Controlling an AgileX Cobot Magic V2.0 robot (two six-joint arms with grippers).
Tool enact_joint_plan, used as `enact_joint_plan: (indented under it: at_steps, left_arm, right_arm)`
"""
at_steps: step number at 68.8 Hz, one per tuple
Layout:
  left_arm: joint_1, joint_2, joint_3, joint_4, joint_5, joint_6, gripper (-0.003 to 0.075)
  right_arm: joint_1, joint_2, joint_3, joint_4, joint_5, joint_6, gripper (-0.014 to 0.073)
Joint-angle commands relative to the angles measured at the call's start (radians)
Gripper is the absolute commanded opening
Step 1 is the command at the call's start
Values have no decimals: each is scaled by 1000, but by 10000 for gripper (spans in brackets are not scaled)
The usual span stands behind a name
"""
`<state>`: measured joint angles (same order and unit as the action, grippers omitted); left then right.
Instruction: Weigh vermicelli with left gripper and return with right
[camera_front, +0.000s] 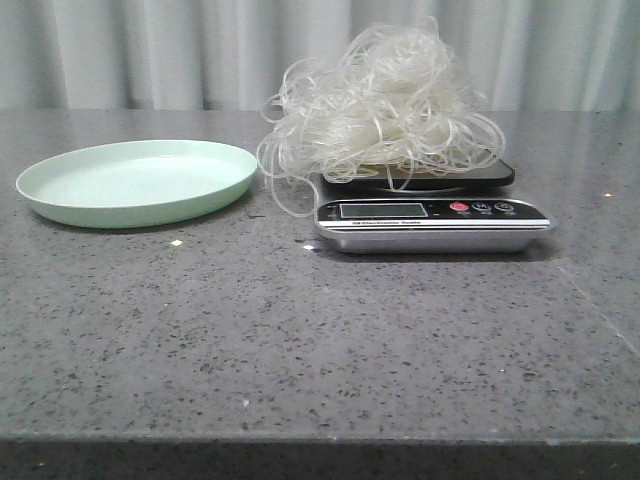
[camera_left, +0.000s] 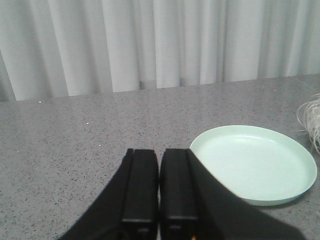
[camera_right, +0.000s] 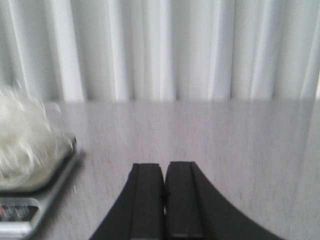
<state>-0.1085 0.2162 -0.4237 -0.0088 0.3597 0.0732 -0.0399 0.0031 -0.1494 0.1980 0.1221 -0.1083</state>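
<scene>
The vermicelli (camera_front: 378, 100) sits piled on the scale (camera_front: 432, 222), so the weighing part looks done. The plate (camera_front: 137, 181) beside it has nothing on it. The left gripper (camera_left: 159, 187) and right gripper (camera_right: 164, 192) are closed, holding nothing (neither shows in the front view). The right one must carry the noodles back.

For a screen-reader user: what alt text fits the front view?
A tangle of vermicelli sits piled on a digital scale, strands spilling over its edge. An empty pale green plate lies to its left on a speckled grey table.
</scene>
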Motion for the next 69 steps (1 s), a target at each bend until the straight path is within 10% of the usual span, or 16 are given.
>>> enact_joint_plan:
  at_steps: [1,11,40,69]
  left_arm:
    - [2,11,-24,-2,-94,-11,137]
    - [2,11,-24,-2,-100,-11,137]
    - [2,11,-24,-2,-98,-11,137]
    - [2,11,-24,-2,-97,-11,137]
  right_arm:
    - [-2,90,-162,5,-10,-2,151]
    - [6,504,-648,10,194,-2,151]
    - [230,942,-1066,10,435,-168,171]
    - [376,1259,-1317,11,540,-192,625]
